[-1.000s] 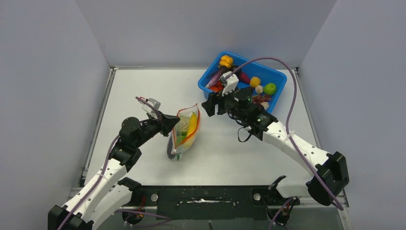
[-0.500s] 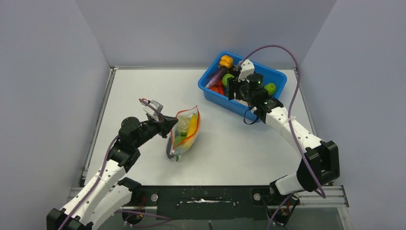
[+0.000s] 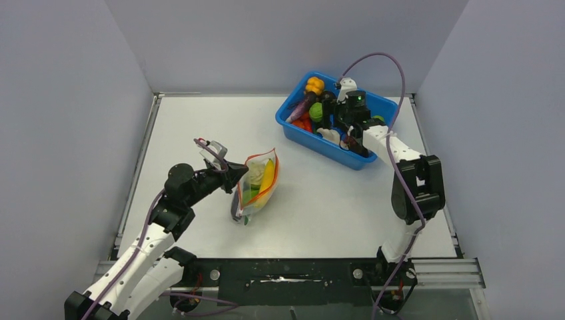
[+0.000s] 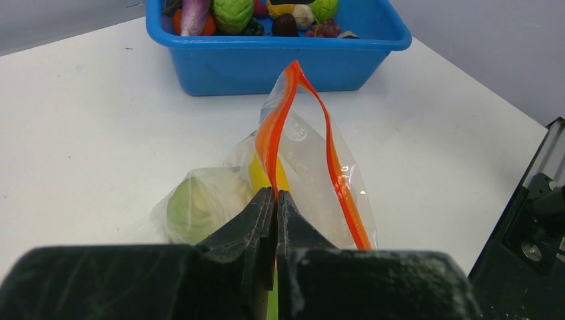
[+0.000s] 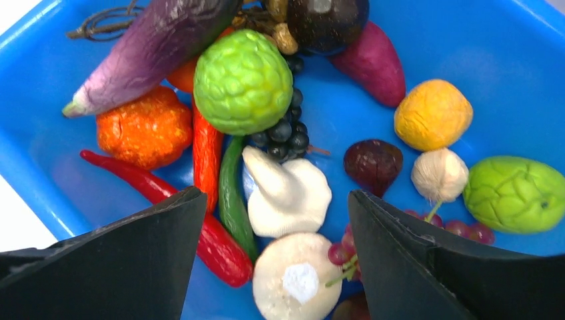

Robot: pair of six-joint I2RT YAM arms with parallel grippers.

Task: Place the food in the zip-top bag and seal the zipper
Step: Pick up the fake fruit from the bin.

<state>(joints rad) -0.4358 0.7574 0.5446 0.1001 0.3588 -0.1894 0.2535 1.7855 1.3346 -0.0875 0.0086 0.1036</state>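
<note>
While the left gripper [image 4: 275, 200] is clamping the zipper [image 4: 273, 130], the right gripper [image 5: 274, 197] is hovering over food [image 5: 243, 80] in the blue bin [image 5: 493, 53]. Its jaws are standing wide apart.

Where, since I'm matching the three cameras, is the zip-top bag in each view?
Top external: zip-top bag left of centre, pinched by the left gripper.
Left wrist: mid-frame, rising from the shut jaws.
Right wrist: not in it.
Shared landmark: the blue bin, visible in all three.
</note>
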